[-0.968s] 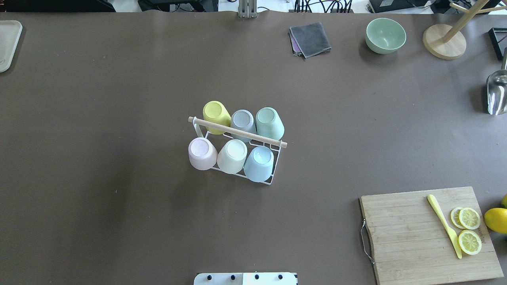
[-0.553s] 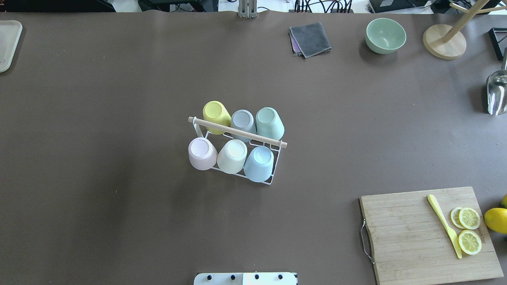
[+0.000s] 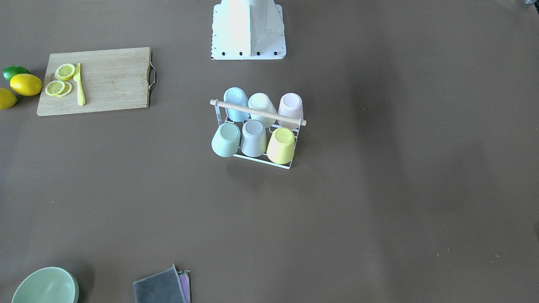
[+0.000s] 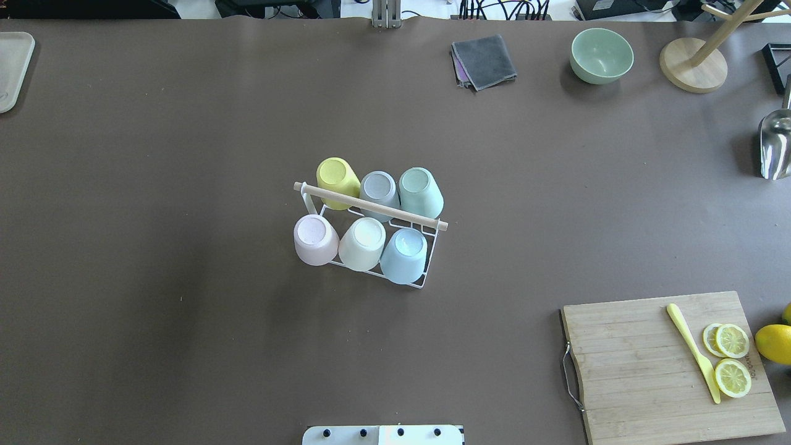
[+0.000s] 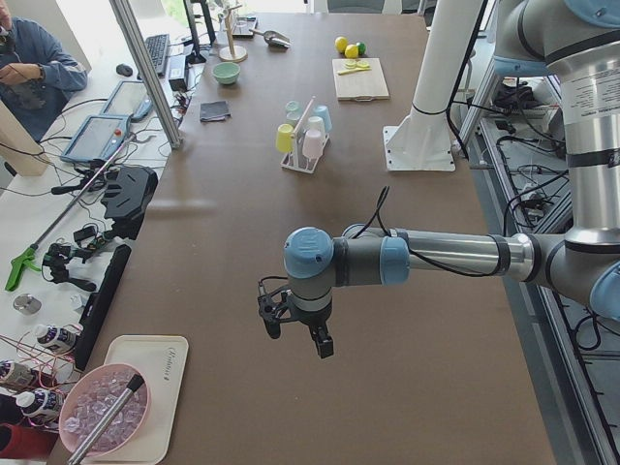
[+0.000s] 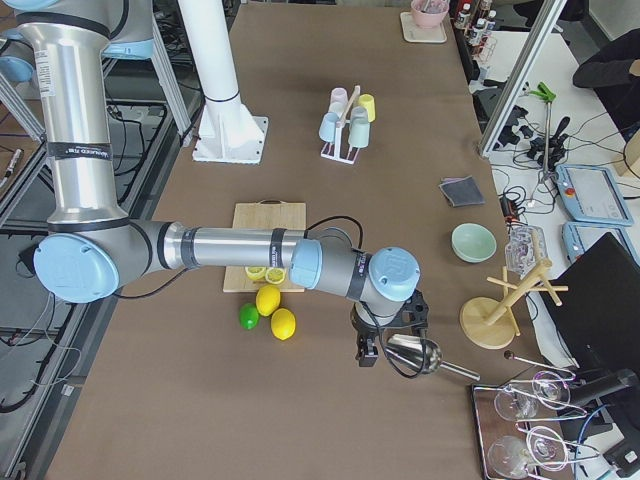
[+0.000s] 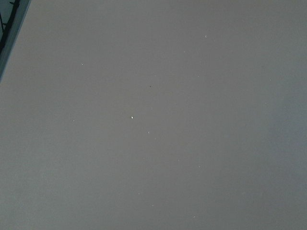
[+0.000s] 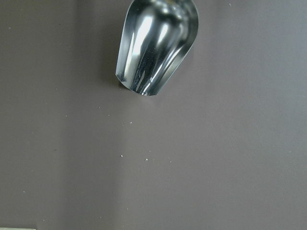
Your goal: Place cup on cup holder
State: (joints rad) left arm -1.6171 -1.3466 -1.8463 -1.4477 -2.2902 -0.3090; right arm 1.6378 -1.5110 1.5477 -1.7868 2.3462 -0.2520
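The cup holder (image 4: 371,206), a white wire rack with a wooden rod handle, stands mid-table. Several pastel cups sit upside down on its prongs: yellow (image 4: 337,178), grey (image 4: 378,187) and green (image 4: 420,190) in the far row, pink (image 4: 314,240), cream (image 4: 363,243) and blue (image 4: 405,253) in the near row. It also shows in the front view (image 3: 257,112). My left gripper (image 5: 298,337) hangs over bare table far from the rack, and it is open. My right gripper (image 6: 385,345) hovers by a metal scoop (image 8: 156,48), and it is open too.
A cutting board (image 4: 642,371) with lemon slices and a yellow knife lies at the near right. A green bowl (image 4: 601,55), a grey cloth (image 4: 484,60), a wooden stand (image 4: 692,65) and the scoop (image 4: 775,145) are at the far right. A tray (image 4: 12,68) sits at the far left.
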